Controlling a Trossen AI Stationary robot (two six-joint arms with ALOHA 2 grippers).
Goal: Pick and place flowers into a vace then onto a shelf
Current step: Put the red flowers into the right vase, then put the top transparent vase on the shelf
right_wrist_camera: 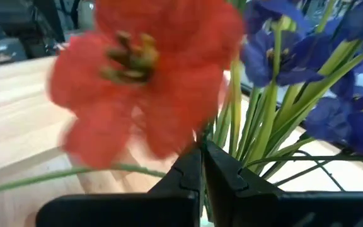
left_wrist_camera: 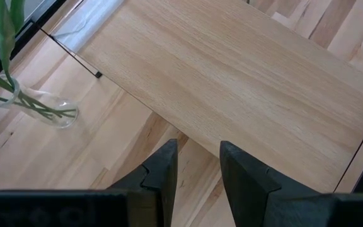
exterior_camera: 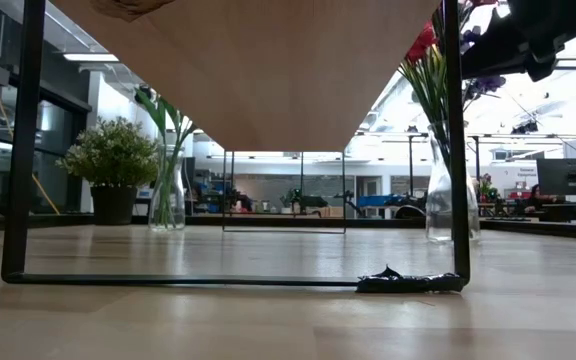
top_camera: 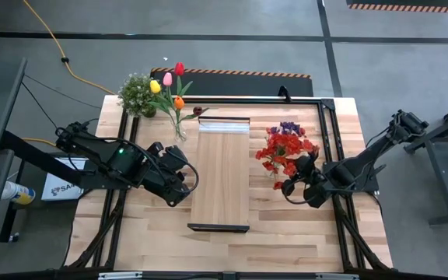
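A bunch of red and purple flowers (top_camera: pixel 285 146) stands in a clear glass vase (exterior_camera: pixel 440 205) on the table, right of the shelf (top_camera: pixel 222 169). My right gripper (right_wrist_camera: pixel 201 165) is shut just in front of the bunch, with a red bloom (right_wrist_camera: pixel 145 75) and green stems (right_wrist_camera: pixel 265 120) right at its fingertips. It comes in from the table's right side (top_camera: pixel 290 177). A second glass vase (top_camera: pixel 180 129) holds tulips (top_camera: pixel 169 84) at the shelf's far left corner. My left gripper (left_wrist_camera: pixel 197 171) hangs open above the shelf's left edge (top_camera: pixel 179 185), with nothing between its fingers. My right gripper's shut fingertips (right_wrist_camera: pixel 191 165) sit at the foot of the red bloom, beside the green stems (right_wrist_camera: pixel 235 116). The bloom hangs in front of the tips, so I cannot tell whether they touch or pinch a stem.
A bushy potted plant (top_camera: pixel 137 95) stands at the table's far left corner. The shelf rests raised on a thin black frame (exterior_camera: pixel 230 279), and in the low view its underside fills the top of the picture. Bare tabletop (top_camera: pixel 232 249) lies near the front edge.
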